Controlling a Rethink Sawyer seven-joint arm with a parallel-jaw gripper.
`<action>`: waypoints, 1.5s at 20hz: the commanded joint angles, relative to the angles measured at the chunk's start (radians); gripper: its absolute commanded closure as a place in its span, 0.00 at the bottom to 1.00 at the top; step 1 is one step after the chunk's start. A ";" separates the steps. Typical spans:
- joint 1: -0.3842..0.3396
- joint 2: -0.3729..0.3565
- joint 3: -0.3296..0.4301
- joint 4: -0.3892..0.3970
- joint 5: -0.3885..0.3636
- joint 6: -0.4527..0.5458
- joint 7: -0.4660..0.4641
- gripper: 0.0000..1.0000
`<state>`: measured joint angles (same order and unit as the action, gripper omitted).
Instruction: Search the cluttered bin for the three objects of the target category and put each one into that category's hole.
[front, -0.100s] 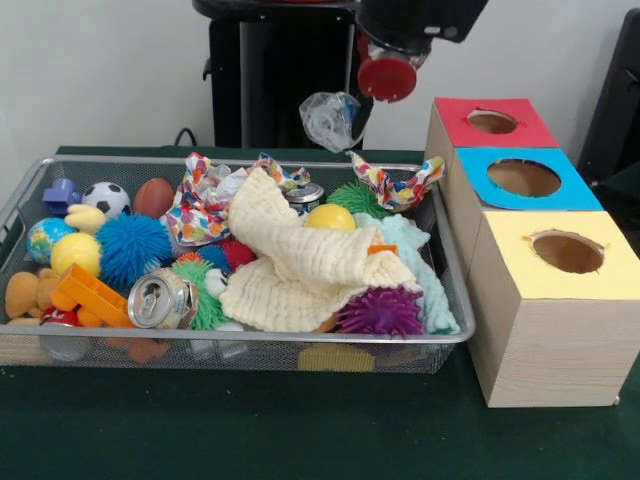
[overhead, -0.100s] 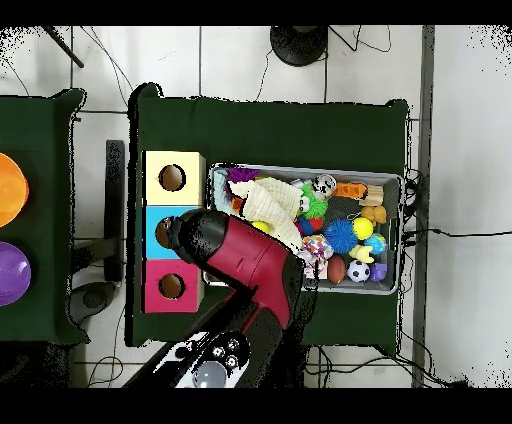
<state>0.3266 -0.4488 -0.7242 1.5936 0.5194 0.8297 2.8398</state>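
The pincer (front, -0.100s: 345, 112) is clenched on a crumpled clear bag (front, -0.100s: 330, 120), hanging above the bin's (front, -0.100s: 455, 290) far rim, just beside the red box (front, -0.100s: 470, 140). Judging by this, one item is on its way to a hole (front, -0.100s: 492, 122) and not yet dropped; whether others are already inside cannot be told.

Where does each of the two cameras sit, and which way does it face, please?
Front view: across the table, low, facing the wire bin side-on with the three-hole box on the picture's right; the arm's red end hangs above, holding a clear plastic bag.
Overhead view: above the table, looking straight down; the red arm reaches from the bottom edge over the box.
Shared: bin, box, arm, cream cloth, turned half round between views.
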 joint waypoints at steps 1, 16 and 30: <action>-0.015 -0.085 0.041 -0.005 -0.042 0.016 0.076 1.00; -0.003 -0.178 0.146 -0.006 0.056 -0.041 0.147 1.00; 0.000 -0.135 0.176 -0.068 0.128 -0.077 0.214 1.00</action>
<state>0.3279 -0.6297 -0.6909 1.5609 0.5990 0.8129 2.8398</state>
